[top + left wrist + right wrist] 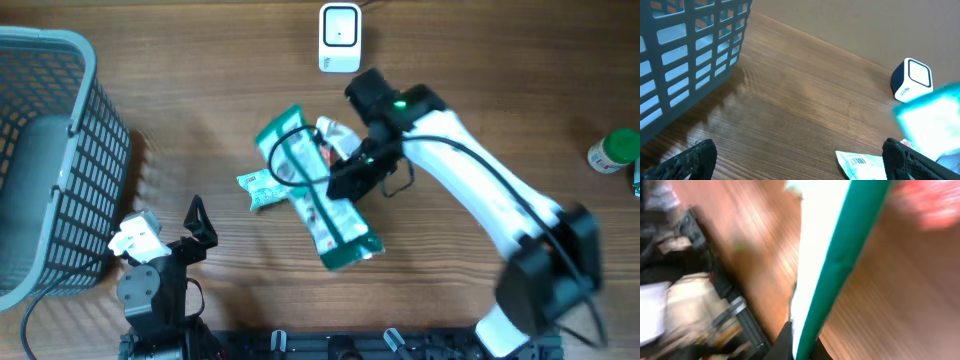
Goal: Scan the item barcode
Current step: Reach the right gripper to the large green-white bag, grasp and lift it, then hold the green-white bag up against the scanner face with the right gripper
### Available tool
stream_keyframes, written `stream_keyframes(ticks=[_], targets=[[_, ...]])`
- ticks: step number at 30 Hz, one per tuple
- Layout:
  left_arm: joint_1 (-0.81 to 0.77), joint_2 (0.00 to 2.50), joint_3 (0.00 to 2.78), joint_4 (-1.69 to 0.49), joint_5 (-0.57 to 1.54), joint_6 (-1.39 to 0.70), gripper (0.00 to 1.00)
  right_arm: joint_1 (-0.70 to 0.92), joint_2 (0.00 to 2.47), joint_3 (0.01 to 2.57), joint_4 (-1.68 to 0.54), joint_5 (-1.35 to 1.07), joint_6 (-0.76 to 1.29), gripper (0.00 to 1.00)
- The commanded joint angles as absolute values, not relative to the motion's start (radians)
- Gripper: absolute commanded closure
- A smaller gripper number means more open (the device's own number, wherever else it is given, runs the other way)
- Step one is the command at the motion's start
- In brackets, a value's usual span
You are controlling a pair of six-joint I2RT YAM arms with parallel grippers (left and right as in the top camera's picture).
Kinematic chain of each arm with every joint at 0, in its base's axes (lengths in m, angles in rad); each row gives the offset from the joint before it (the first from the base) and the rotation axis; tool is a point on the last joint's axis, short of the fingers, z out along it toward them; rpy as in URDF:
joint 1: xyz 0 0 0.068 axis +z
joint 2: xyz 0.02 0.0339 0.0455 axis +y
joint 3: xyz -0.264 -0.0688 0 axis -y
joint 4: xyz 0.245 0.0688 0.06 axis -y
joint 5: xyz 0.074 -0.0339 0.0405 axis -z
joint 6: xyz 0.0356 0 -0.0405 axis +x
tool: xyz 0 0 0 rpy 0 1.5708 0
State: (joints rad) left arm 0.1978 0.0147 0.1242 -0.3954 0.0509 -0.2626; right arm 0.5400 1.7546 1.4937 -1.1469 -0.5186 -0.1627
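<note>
Landmark: white scanner (340,38), standing at the far side of the bench (200,90), window facing up in the overhead view.
Task item: long green-and-white packet (320,205), nearer the robot than the scanner and just left of its line, lying slantwise. Well apart from the scanner.
Right jaws: closed on the packet's upper half. In the right wrist view the green edge of the packet runs straight up out of them.
Right arm (470,180): reaches in from the scanner's right, its wrist between scanner and packet.
Packet contact with bench: cannot tell. It is blurred in both wrist views.
Left jaws: wide open, nothing between them. They sit well to the scanner's left, on the robot's side, near the basket.
Small packet (860,164): flat on the bench left of the big packet, printed barcode facing up.
Basket (50,150): grey, far left of the scanner.
Green-capped bottle (612,150): far right of the scanner.
</note>
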Motion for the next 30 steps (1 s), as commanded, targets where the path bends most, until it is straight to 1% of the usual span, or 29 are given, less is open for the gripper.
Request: stream_keyframes(ticks=[1, 4, 5, 6, 8, 9, 10, 13, 14, 16, 18, 23, 28, 30], targets=[[0.2, 0.009, 0.118, -0.392, 0.056, -0.242, 0.0, 0.537, 1.635, 1.505, -1.055, -0.001, 0.09, 0.96], [0.2, 0.009, 0.118, -0.392, 0.056, -0.243, 0.0, 0.537, 1.604, 1.505, -0.921, 0.19, 0.093, 0.96], [0.2, 0.009, 0.118, -0.392, 0.056, -0.243, 0.0, 0.537, 1.613, 1.494, -0.879, 0.312, 0.094, 0.96], [0.2, 0.009, 0.118, -0.392, 0.056, -0.243, 0.0, 0.537, 1.618, 1.487, -0.866, 0.382, 0.098, 0.96], [0.2, 0.009, 0.118, -0.392, 0.056, -0.243, 0.0, 0.537, 1.635, 1.477, -0.802, 0.649, 0.149, 0.96], [0.2, 0.009, 0.118, -0.392, 0.056, -0.243, 0.0, 0.535, 1.645, 1.477, -0.762, 0.718, 0.158, 0.96], [0.2, 0.009, 0.118, -0.392, 0.056, -0.243, 0.0, 0.535, 1.664, 1.477, -0.694, 0.767, 0.157, 0.96], [0.2, 0.009, 0.118, -0.392, 0.056, -0.243, 0.0, 0.525, 1.735, 1.477, -0.564, 0.795, 0.156, 0.96], [0.2, 0.009, 0.118, -0.392, 0.056, -0.243, 0.0, 0.522, 1.781, 1.477, -0.485, 0.852, 0.135, 0.96], [0.2, 0.009, 0.118, -0.392, 0.056, -0.243, 0.0, 0.522, 1.86, 1.477, -0.362, 0.891, 0.011, 0.96], [0.2, 0.009, 0.118, -0.392, 0.056, -0.243, 0.0, 0.522, 1.955, 1.477, -0.21, 1.014, -0.096, 0.96], [0.2, 0.009, 0.118, -0.392, 0.056, -0.242, 0.0, 0.522, 2.091, 1.477, 0.119, 1.078, -0.362, 0.96], [0.2, 0.009, 0.118, -0.392, 0.056, -0.243, 0.0, 0.519, 2.167, 1.477, 0.335, 1.08, -0.602, 0.96], [0.2, 0.009, 0.118, -0.392, 0.056, -0.242, 0.0, 0.517, 2.194, 1.477, 0.374, 1.078, -0.658, 0.96]])
